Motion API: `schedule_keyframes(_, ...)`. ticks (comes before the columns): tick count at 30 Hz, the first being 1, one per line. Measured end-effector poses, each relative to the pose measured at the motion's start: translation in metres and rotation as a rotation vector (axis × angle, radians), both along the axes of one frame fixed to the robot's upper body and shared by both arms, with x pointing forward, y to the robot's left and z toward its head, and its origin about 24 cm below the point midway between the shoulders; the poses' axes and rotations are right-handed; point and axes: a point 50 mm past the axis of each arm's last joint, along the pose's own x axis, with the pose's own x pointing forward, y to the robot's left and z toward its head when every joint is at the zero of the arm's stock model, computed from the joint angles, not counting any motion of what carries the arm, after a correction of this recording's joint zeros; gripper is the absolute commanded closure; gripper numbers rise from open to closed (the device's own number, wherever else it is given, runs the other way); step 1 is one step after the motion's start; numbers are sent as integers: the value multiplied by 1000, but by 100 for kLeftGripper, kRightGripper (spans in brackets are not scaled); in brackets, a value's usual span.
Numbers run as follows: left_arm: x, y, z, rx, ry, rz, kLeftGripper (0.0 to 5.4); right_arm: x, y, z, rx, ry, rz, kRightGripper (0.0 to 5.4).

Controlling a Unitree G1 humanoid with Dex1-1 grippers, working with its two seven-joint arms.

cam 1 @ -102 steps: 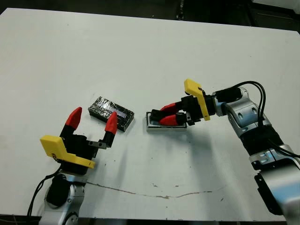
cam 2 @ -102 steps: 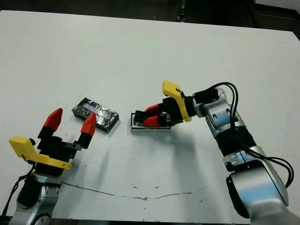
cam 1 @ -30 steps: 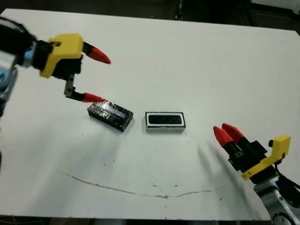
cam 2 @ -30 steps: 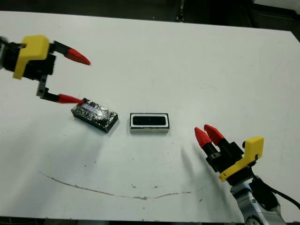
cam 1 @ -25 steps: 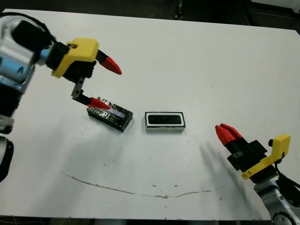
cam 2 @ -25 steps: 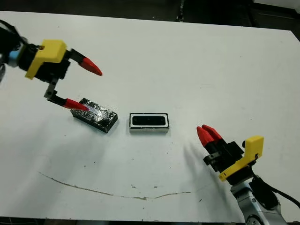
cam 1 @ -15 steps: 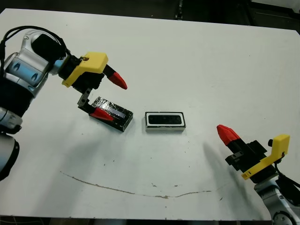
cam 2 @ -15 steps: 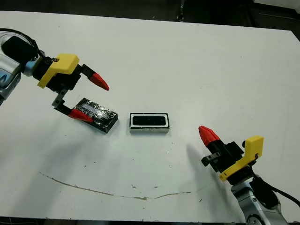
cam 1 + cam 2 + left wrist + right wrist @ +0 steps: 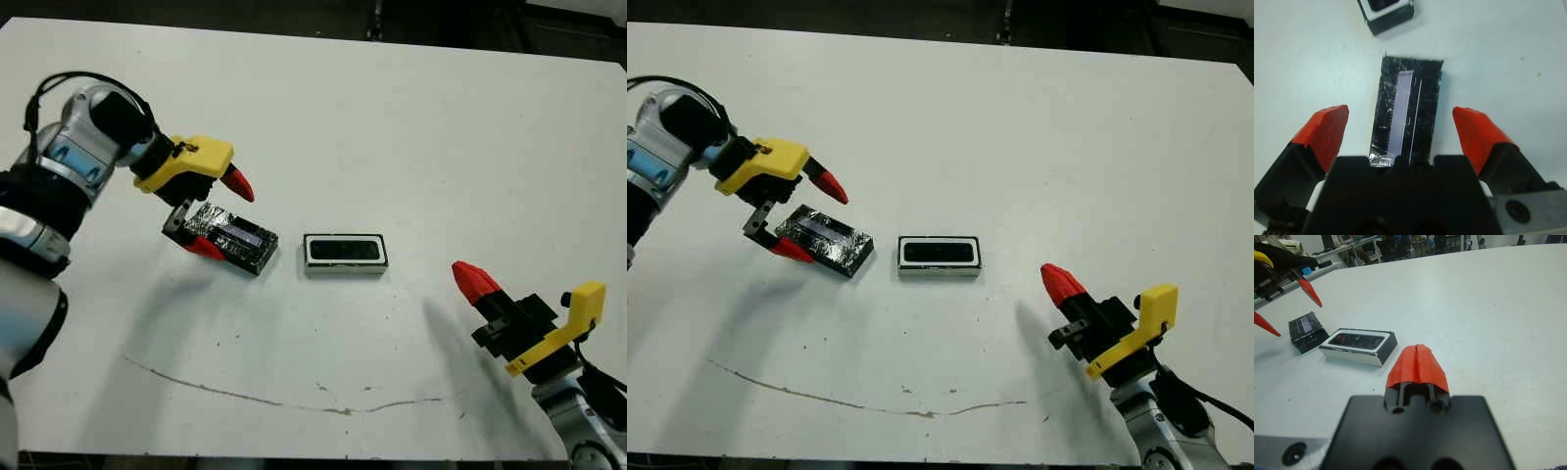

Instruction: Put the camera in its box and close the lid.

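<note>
1. I have the left gripper (image 9: 216, 213) over the far-left end of the lid (image 9: 233, 238), fingers spread wide with one red tip on each long side. Nothing is clamped yet; in the left wrist view both fingertips (image 9: 1326, 128) stand clear of the lid's edges.

2. I line up along the lid's length so the fingers can close across its narrow width, which I judge the surest grip on that crinkly, glossy surface (it looks slippery).

3. The lid lies flat on the white table (image 9: 392, 127), silver-blue stripe up, at a slant, just beside the box (image 9: 344, 253) but not touching it.

4. The camera (image 9: 345, 251) is already lying in the box, a dark bar inside the white rim, so the lid is all that remains.

5. The right gripper (image 9: 477, 282) sits parked at the near right, well apart from the box, fingers pressed together and holding nothing. This leaves the left arm free room.

6. The next move, I reckon, calls for closing on the lid, lifting it and squaring it to the box, since it lies askew.
</note>
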Motion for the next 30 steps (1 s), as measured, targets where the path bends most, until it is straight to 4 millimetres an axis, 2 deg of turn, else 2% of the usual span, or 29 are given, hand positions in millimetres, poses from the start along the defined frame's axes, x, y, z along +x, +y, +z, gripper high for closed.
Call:
schedule_keyframes(18,2,-3,-7,66,-87,-28,0,0,-4,2,-11,-2,17,539)
schedule_keyframes(30,2,6,-16,136,-78,-40,0,0,-4,2,2,-2,30,539)
